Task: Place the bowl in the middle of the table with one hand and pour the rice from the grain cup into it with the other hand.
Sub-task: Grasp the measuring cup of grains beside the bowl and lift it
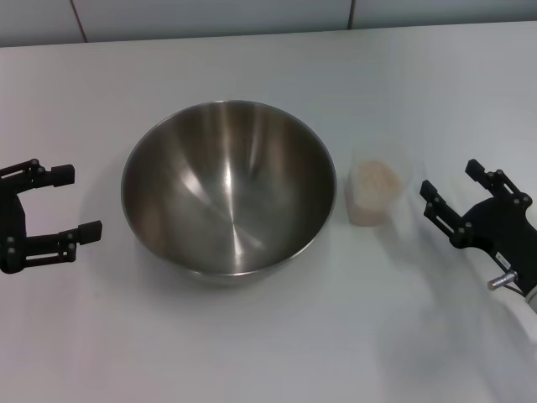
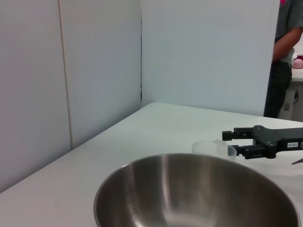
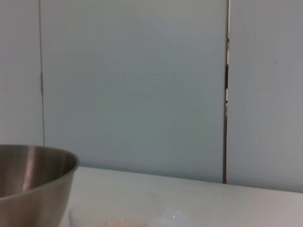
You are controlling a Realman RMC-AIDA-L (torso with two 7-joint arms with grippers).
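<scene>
since the bowl (image 1: 228,186) sits mid-table and empty, the grab comes next: right gripper (image 1: 453,200), wide open, holding nothing, should close squarely on the grain cup (image 1: 374,193) at its 9 o'clock. left gripper (image 1: 65,201) idles open.

One bowl (image 1: 228,189), one grain cup (image 1: 374,194), two claws (image 1: 69,202) (image 1: 450,191)

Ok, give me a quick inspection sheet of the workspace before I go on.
Surface: white table, bare around the items.
Job's things: bowl upright at centre, no rice in it; grain cup upright on its right, apart from it, holding the rice.
Clutter: nothing seen.
Grippers: left gripper open, left of the bowl; right gripper open, right of the cup; both hold nothing.
Cables: nothing seen.
Surroundings: pale wall panels; a person standing beyond the table.
</scene>
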